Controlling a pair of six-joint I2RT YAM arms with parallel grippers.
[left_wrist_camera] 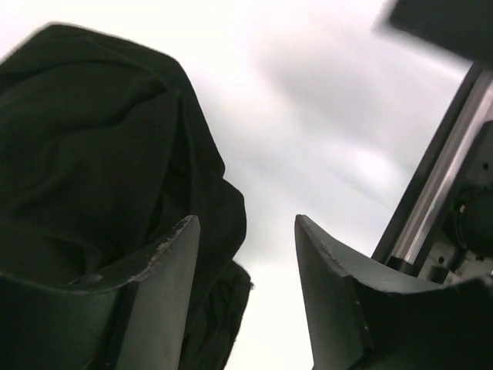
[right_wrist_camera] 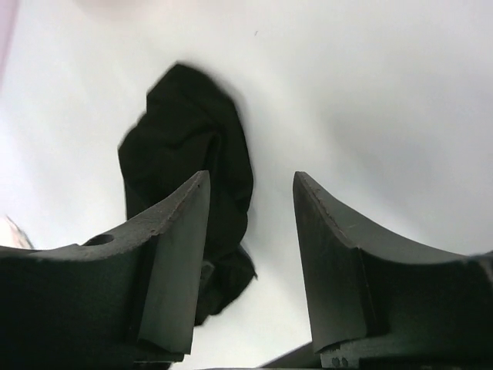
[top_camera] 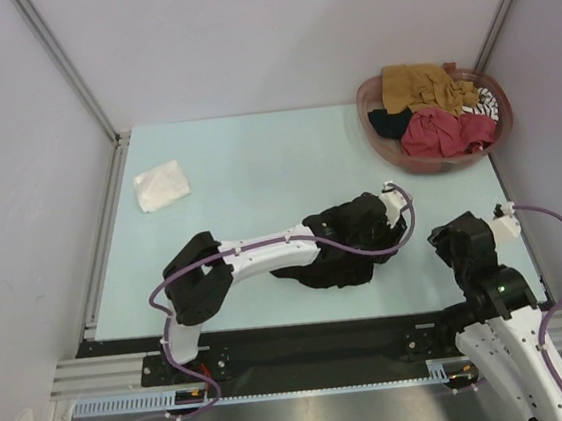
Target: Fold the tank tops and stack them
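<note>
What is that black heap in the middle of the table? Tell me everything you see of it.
It is a black tank top, soft matte cloth, crumpled into a loose, unfolded heap with deep folds. It lies on the pale table. The left arm reaches across it; the left gripper stands open beside it, holding nothing.

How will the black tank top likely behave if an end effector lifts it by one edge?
The black tank top lies crumpled in soft folds, so it will probably hang limp rather than keep shape. It looks thin, so likely light. Pushed across the table, it would probably bunch up rather than slide whole.
</note>
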